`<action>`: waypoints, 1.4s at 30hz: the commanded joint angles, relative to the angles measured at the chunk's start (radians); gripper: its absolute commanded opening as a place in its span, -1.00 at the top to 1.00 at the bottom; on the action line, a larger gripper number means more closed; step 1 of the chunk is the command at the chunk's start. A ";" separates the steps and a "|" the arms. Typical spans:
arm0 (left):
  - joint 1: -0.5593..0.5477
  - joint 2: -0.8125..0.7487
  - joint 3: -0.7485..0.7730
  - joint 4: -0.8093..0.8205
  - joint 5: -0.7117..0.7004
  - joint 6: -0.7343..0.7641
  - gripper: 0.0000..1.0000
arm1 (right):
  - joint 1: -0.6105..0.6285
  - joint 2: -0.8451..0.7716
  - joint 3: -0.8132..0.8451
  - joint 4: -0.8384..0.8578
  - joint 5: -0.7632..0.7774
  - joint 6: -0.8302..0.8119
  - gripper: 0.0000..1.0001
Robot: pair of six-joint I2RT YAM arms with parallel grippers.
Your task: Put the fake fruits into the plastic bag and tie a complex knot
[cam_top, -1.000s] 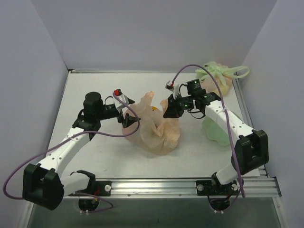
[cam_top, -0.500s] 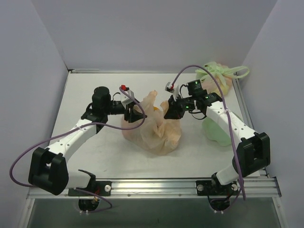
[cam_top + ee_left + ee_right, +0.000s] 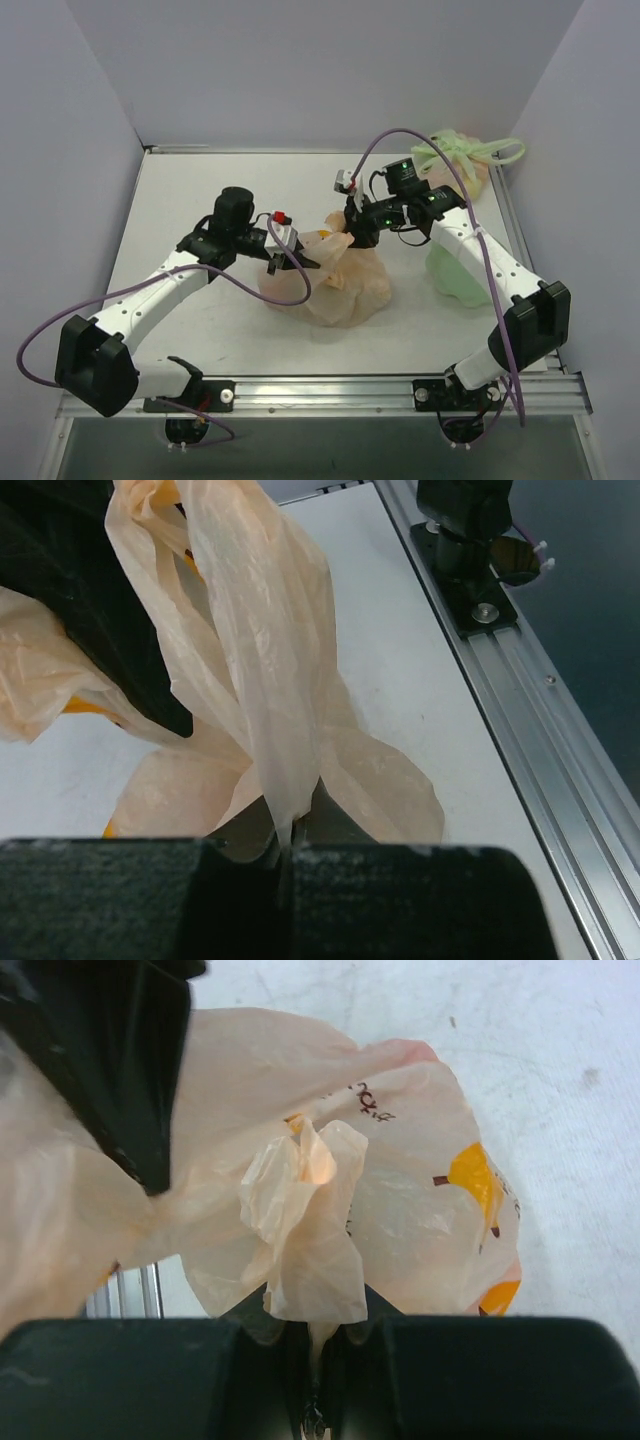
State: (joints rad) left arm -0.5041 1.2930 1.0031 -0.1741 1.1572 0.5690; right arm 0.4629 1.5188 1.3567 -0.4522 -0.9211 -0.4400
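**benchrat:** ok, where's the peach bag (image 3: 335, 288) sitting right now?

**knotnerd:** Roughly mid-table (image 3: 200, 190), a touch nearer the right edge than the left. It's slumped in a loose heap with the top pulled up between the two arms. Thin see-through film with little yellow banana prints on it.

**benchrat:** and the hands?

**knotnerd:** Both are on it. The left gripper (image 3: 303, 261) comes in from the left side of the bag, and its own camera shows the jaws pressed together on a long strip of film (image 3: 265, 680). The strip hangs straight down into the pinch with no gap showing. The right gripper (image 3: 352, 234) comes in from the far right side, and it's also squeezed tight, on a crumpled bunch of film (image 3: 305, 1230) that sticks up right out of its fingers. From above the two tips are close to each other, just over the top of the bag.

**benchrat:** can you see the fruit inside?

**knotnerd:** Honestly can't tell. There are yellow and orange patches through the film, but I can't say whether they're printed bananas or actual pieces. The bag does look bulgy at the bottom.

**benchrat:** anything else on the table?

**knotnerd:** A pale green bag (image 3: 455, 160) with green handles is tucked in the far right corner. A light green sheet (image 3: 455, 280) lies along the right edge, under the right arm and well apart from the peach bag. A metal rail (image 3: 340, 388) runs along the near edge, and both arm bases are bolted to it.
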 commanded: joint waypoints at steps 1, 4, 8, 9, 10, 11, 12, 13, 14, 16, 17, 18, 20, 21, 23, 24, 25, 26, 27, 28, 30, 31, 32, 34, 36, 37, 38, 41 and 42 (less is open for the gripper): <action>-0.025 0.023 0.061 -0.102 0.024 0.144 1.00 | 0.051 -0.005 0.053 -0.143 -0.059 -0.149 1.00; -0.025 0.049 0.071 -0.076 0.010 0.140 1.00 | 0.074 -0.026 0.041 -0.195 -0.053 -0.230 0.82; -0.019 0.072 0.072 -0.048 -0.007 0.123 1.00 | 0.071 -0.049 0.004 -0.229 -0.051 -0.293 -0.04; -0.017 0.084 0.077 -0.048 -0.004 0.120 1.00 | 0.074 -0.054 -0.007 -0.232 -0.048 -0.305 -0.20; -0.019 0.088 0.080 -0.059 -0.007 0.130 1.00 | 0.072 -0.063 -0.013 -0.238 -0.048 -0.322 -0.39; -0.019 0.091 0.078 -0.056 -0.011 0.129 1.00 | 0.072 -0.066 -0.018 -0.241 -0.045 -0.327 -0.50; -0.019 0.101 0.081 -0.050 -0.013 0.120 1.00 | 0.072 -0.072 -0.021 -0.244 -0.044 -0.333 -0.56; -0.017 0.107 0.091 -0.050 -0.010 0.105 1.00 | 0.069 -0.075 -0.021 -0.246 -0.044 -0.335 -0.56; -0.016 0.112 0.095 -0.050 -0.008 0.097 1.00 | 0.068 -0.075 -0.021 -0.247 -0.042 -0.338 -0.57; -0.016 0.120 0.098 -0.030 -0.010 0.068 1.00 | 0.062 -0.085 -0.024 -0.250 -0.051 -0.345 -0.61; -0.014 0.123 0.104 -0.019 -0.010 0.051 1.00 | 0.057 -0.088 -0.024 -0.252 -0.053 -0.347 -0.61; -0.011 0.129 0.109 -0.019 -0.004 0.036 1.00 | 0.051 -0.094 -0.024 -0.252 -0.053 -0.341 -0.63; 0.007 0.134 0.124 -0.019 0.006 0.025 1.00 | 0.024 -0.100 -0.027 -0.252 -0.068 -0.322 -0.84; 0.013 0.132 0.127 -0.025 0.006 0.026 1.00 | 0.011 -0.108 -0.033 -0.249 -0.085 -0.318 -0.99; 0.018 0.132 0.132 -0.033 0.006 0.034 1.00 | -0.010 -0.114 -0.037 -0.249 -0.104 -0.318 -1.00; 0.018 0.135 0.138 -0.037 0.007 0.034 1.00 | -0.021 -0.120 -0.041 -0.247 -0.111 -0.324 -1.00; 0.016 0.140 0.143 -0.041 0.007 0.029 1.00 | -0.021 -0.123 -0.044 -0.246 -0.117 -0.327 -1.00; 0.013 0.143 0.147 -0.039 0.006 0.026 1.00 | -0.023 -0.126 -0.047 -0.240 -0.131 -0.324 -1.00; 0.006 0.152 0.158 -0.041 0.003 0.013 1.00 | -0.023 -0.124 -0.047 -0.209 -0.139 -0.277 -1.00; 0.004 0.158 0.166 -0.036 0.002 0.003 1.00 | -0.024 -0.123 -0.047 -0.194 -0.147 -0.246 -1.00; -0.013 0.169 0.187 -0.038 -0.004 -0.011 1.00 | -0.021 -0.120 -0.053 -0.137 -0.157 -0.185 -1.00; -0.020 0.172 0.192 -0.038 -0.013 -0.014 1.00 | -0.020 -0.120 -0.057 -0.113 -0.157 -0.160 -1.00; -0.028 0.180 0.198 -0.038 -0.031 -0.021 1.00 | -0.018 -0.117 -0.057 -0.091 -0.157 -0.138 -1.00; -0.045 0.192 0.215 -0.038 -0.043 -0.040 1.00 | -0.009 -0.108 -0.048 -0.054 -0.157 -0.083 -1.00; -0.050 0.206 0.224 -0.039 -0.059 -0.060 1.00 | -0.004 -0.103 -0.039 -0.043 -0.165 -0.069 -1.00; -0.051 0.209 0.226 -0.041 -0.060 -0.061 1.00 | -0.001 -0.104 -0.039 -0.040 -0.167 -0.065 -1.00; -0.051 0.216 0.227 -0.044 -0.065 -0.060 1.00 | 0.000 -0.103 -0.041 -0.039 -0.165 -0.063 -1.00; -0.062 0.219 0.230 -0.061 -0.082 -0.044 1.00 | 0.005 -0.103 -0.044 -0.028 -0.162 -0.042 -1.00; -0.066 0.219 0.232 -0.076 -0.091 -0.032 1.00 | 0.006 -0.103 -0.045 -0.016 -0.160 -0.033 -0.99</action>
State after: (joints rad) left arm -0.5587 1.5101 1.1839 -0.2298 1.0801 0.5278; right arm 0.4599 1.4273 1.3064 -0.5095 -1.0451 -0.5220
